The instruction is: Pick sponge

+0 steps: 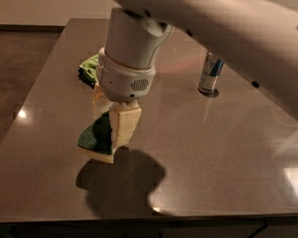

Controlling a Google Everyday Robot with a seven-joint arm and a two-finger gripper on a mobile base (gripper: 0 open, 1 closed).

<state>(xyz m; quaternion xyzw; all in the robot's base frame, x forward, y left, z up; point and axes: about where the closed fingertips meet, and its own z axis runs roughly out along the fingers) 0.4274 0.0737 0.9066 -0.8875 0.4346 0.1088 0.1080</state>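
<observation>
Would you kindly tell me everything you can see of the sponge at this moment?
The sponge is a small block with a dark green scouring face over pale yellow foam. It hangs tilted, green face toward the picture's left, clamped in the shut cream-coloured gripper above the front-left part of the table. Its lower edge appears clear of the surface, with a shadow below.

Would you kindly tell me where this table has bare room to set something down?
The table is bare across its right front, between the can and the near edge. The left middle is crowded: the gripper holds the sponge there, with the green bag just behind.
</observation>
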